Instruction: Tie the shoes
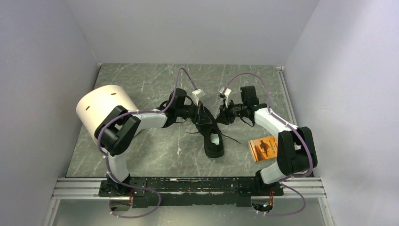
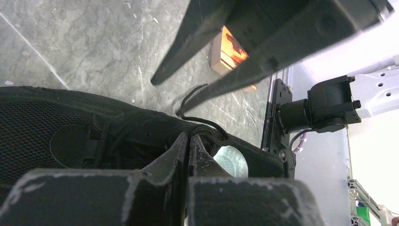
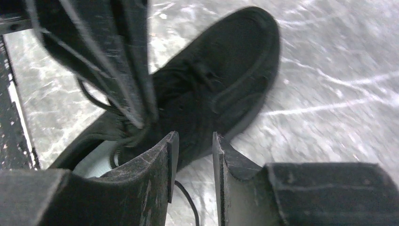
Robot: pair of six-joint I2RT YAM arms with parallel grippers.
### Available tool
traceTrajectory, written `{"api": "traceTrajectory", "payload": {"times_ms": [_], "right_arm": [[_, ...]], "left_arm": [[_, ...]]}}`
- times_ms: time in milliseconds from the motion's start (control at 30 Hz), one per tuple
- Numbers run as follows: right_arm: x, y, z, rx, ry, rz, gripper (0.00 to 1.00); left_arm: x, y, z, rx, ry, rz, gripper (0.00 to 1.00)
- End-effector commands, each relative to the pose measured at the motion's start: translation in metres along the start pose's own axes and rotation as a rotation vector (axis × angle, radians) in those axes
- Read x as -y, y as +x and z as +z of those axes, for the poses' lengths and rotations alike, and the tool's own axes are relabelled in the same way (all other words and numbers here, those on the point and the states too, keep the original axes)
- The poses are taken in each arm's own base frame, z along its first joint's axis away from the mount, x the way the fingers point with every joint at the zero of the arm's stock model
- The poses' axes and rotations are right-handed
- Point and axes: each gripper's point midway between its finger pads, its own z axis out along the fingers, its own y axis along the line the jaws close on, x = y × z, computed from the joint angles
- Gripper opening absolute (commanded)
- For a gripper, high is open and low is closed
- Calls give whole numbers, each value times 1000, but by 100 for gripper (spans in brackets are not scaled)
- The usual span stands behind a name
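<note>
The black sneaker [image 1: 210,133] lies mid-table, toe away from the arms, pale insole [image 1: 215,139] showing at the heel. My left gripper [image 1: 201,113] is over its lacing and is shut on a thin black lace [image 2: 214,132] at its fingertips [image 2: 189,139]. My right gripper [image 1: 222,116] is open and empty just right of the shoe's toe half, close to the left gripper. In the right wrist view its jaws [image 3: 193,141] stand apart over the shoe's side [image 3: 226,80] and the table. A loose lace end [image 3: 186,197] lies on the table below them.
An orange booklet [image 1: 264,147] lies right of the shoe, near the right arm. A large white cylinder [image 1: 101,107] stands at the left beside the left arm. Loose lace ends [image 1: 230,139] trail on the table on either side of the shoe. Walls enclose three sides.
</note>
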Motion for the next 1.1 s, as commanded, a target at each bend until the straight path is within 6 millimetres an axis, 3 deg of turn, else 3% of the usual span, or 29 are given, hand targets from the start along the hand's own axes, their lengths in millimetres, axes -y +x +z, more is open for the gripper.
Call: {"api": "traceTrajectory", "payload": {"times_ms": [0, 300, 1067], "right_arm": [[-24, -5, 7, 54, -126, -139, 35], [-34, -5, 10, 78, -204, -143, 32], [-56, -8, 15, 132, -284, -137, 37]], "left_arm": [[2, -16, 3, 25, -4, 67, 5], [0, -18, 5, 29, -1, 66, 5], [5, -14, 4, 21, 51, 53, 5]]}}
